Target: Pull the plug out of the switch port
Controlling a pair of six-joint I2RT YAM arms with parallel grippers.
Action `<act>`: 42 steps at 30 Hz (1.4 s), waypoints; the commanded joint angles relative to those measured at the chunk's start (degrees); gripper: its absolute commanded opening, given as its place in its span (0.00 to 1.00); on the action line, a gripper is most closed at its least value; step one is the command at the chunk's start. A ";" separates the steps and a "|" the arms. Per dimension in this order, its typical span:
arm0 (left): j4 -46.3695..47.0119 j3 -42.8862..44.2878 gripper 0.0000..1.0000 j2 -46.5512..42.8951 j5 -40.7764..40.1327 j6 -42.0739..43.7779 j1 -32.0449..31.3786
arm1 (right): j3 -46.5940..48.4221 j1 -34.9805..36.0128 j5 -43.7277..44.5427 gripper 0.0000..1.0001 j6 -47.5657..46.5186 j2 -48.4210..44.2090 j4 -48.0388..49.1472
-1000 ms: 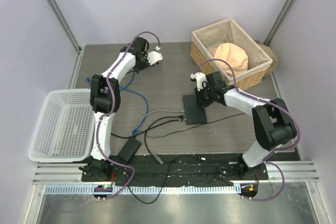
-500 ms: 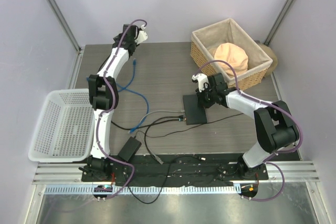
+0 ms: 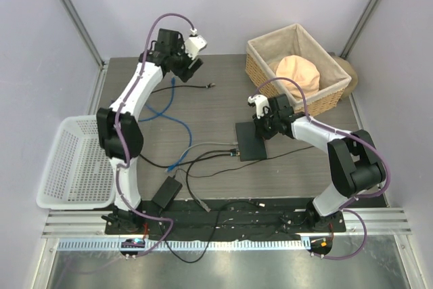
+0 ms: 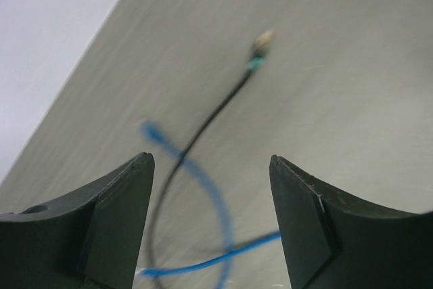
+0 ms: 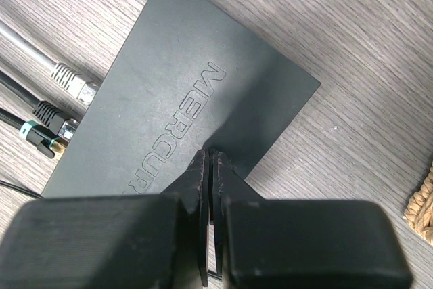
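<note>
Under the closed right gripper (image 5: 210, 157) lies the switch (image 5: 169, 93), grey plug (image 5: 71, 80) and black plug (image 5: 49, 121) at its left edge; the left gripper (image 4: 210, 164), jaws spread and empty, hovers well apart.

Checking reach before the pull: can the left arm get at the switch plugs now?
Probably yes: the plugs stick out of the switch toward the left arm; the shut right gripper sits over its top, clear of them.
</note>
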 commanded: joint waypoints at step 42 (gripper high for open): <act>-0.19 -15.96 0.48 14.27 45.71 -34.12 -16.53 | -2.75 -0.50 2.24 0.01 -0.17 -1.15 -5.90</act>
